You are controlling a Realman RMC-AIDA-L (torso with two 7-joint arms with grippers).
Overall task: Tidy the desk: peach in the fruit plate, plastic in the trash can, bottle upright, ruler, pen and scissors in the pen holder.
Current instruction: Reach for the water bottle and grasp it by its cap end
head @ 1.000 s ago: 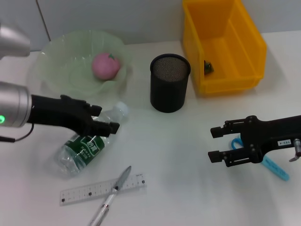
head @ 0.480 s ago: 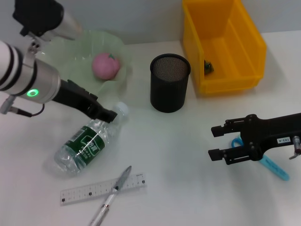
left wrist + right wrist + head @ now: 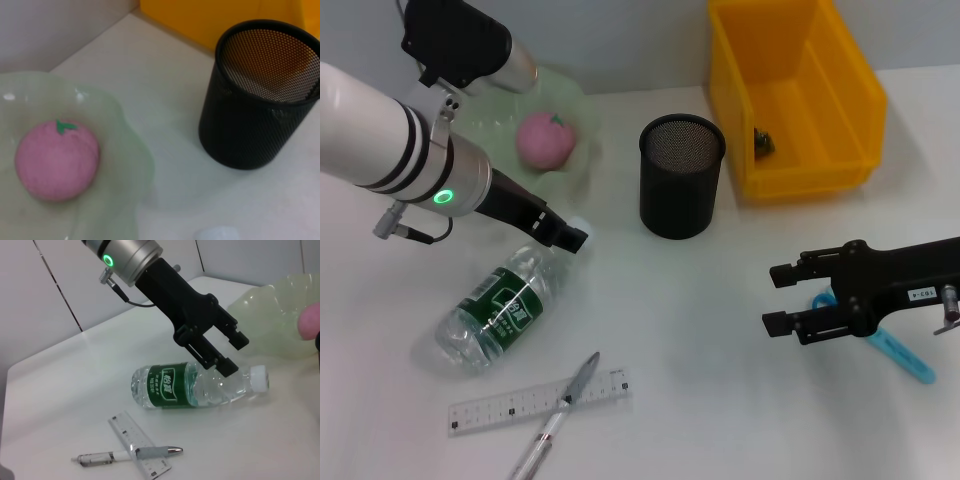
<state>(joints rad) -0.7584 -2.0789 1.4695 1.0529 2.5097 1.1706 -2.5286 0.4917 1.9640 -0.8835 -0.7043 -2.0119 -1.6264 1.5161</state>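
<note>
A clear water bottle with a green label lies on its side, cap toward the pen holder. My left gripper is open, its fingers above the bottle's neck end. The pink peach sits in the pale green fruit plate. The black mesh pen holder stands empty at centre. A clear ruler and a pen lie crossed at the front left. My right gripper is open, just left of the blue scissors.
A yellow bin stands at the back right with a small dark object inside. The left wrist view shows the peach, the plate, the pen holder and the bottle cap.
My left arm has swung round and its gripper has slid from the bottle's body up to the cap end. The bottle has not moved. The right gripper has barely moved.
</note>
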